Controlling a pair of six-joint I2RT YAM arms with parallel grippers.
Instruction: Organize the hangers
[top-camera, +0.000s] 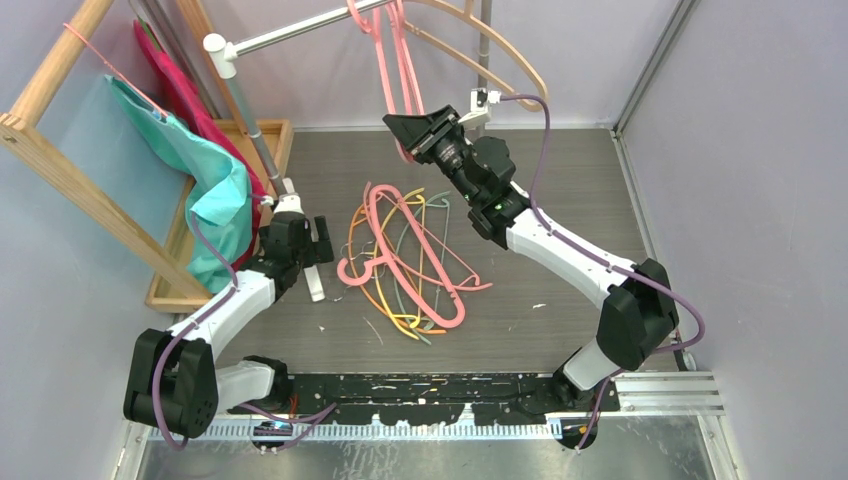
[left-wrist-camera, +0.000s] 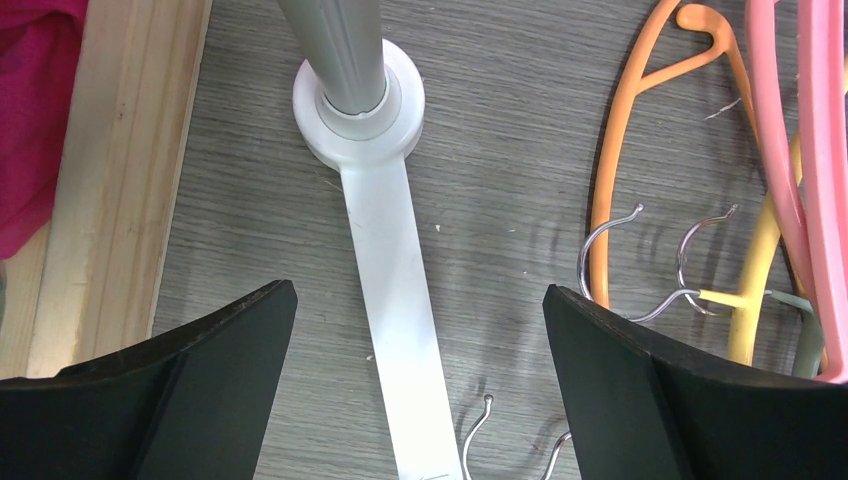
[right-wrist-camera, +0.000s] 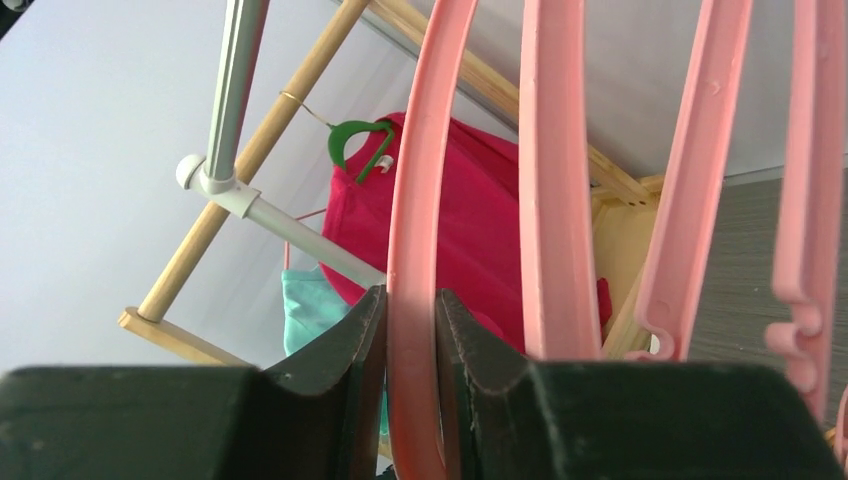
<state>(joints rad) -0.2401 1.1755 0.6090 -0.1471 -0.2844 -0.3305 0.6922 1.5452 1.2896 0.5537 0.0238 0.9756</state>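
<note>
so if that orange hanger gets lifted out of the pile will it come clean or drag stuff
Likely drags: the orange hanger is threaded through the pile, seemingly under the thick pink one. It looks thin, so probably light and slightly springy. Wire hooks beside it may snag.

A robotics lab cell: bare lilac walls around a grey tabletop with a black mounting rail.
</note>
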